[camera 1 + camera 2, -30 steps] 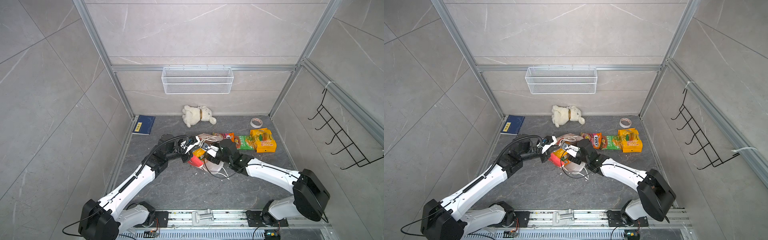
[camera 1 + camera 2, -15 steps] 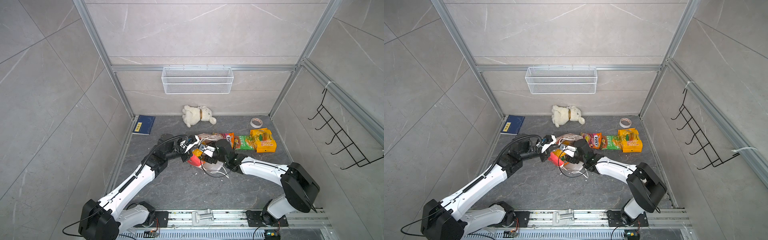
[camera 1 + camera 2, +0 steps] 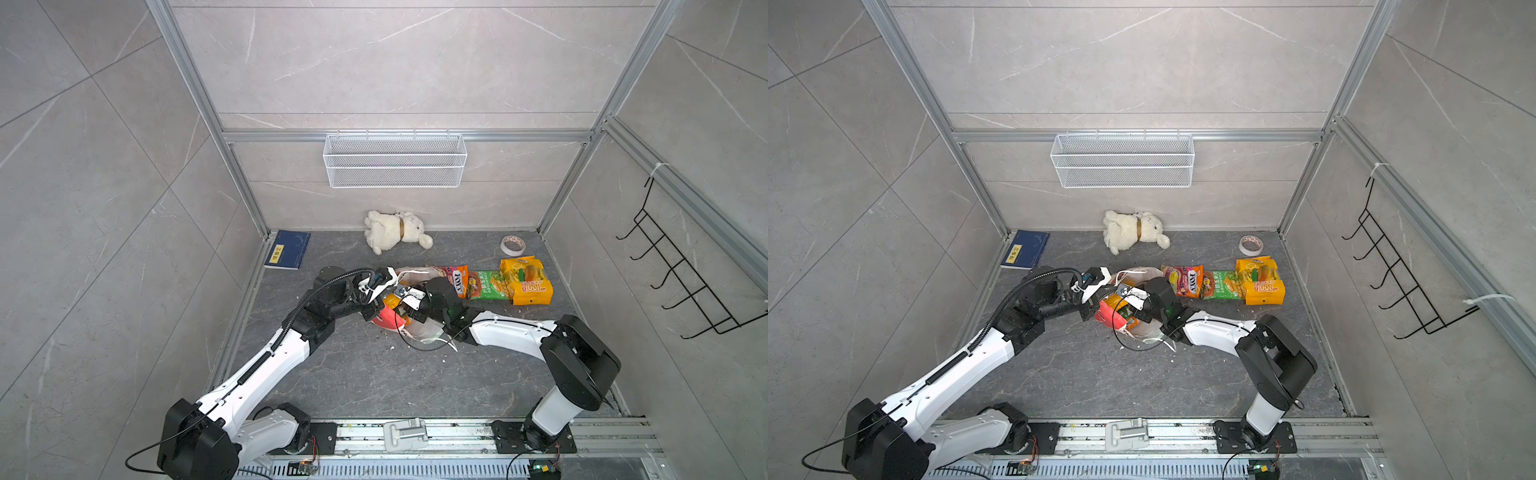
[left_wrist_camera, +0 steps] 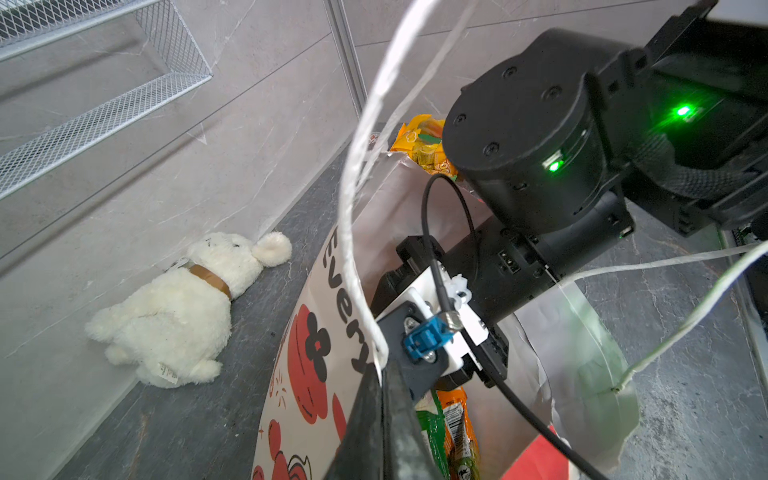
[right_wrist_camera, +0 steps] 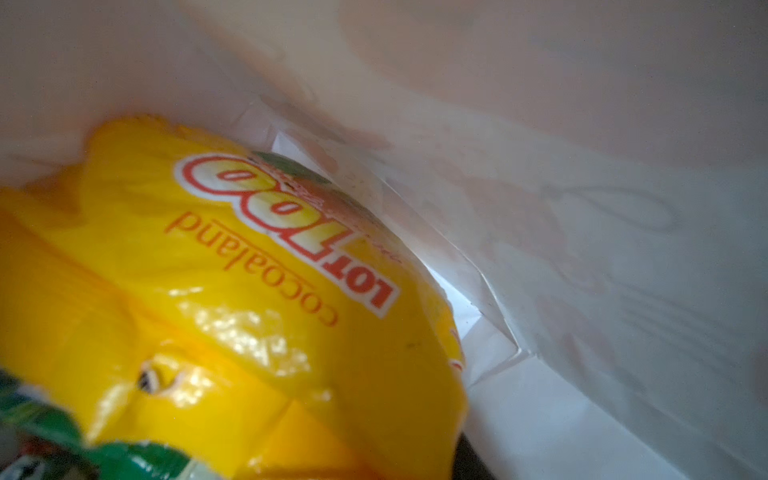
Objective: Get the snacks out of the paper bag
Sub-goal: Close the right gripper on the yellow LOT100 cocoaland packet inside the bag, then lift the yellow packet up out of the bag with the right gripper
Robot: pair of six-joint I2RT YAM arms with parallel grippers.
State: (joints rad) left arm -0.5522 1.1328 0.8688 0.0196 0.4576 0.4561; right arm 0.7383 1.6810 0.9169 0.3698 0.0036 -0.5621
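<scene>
The paper bag [image 3: 419, 274] [image 3: 1138, 274] lies tipped on the floor, its mouth held wide. My left gripper [image 3: 372, 309] [image 3: 1094, 308] [image 4: 382, 415] is shut on the bag's rim beside a cord handle. My right gripper [image 3: 409, 311] [image 3: 1133, 311] [image 4: 453, 374] reaches into the mouth, its fingertips hidden inside. A yellow snack packet [image 5: 249, 311] lies right at its jaws against the bag wall [image 5: 582, 208]. Green and orange packets [image 4: 449, 428] also sit inside. On the floor lie a FOX packet [image 3: 455, 280] [image 3: 1185, 280], a green one [image 3: 488, 284] and a yellow-orange one [image 3: 528, 280].
A white plush toy [image 3: 395, 230] lies by the back wall, a blue book [image 3: 288, 249] in the back left corner and a tape roll [image 3: 512, 245] at the back right. A wire basket [image 3: 395, 160] hangs on the back wall, a black hook rack [image 3: 681, 286] on the right wall.
The right arm's elbow has swung in towards the middle and its gripper sits deeper in the bag. The left arm keeps its hold in the same place.
</scene>
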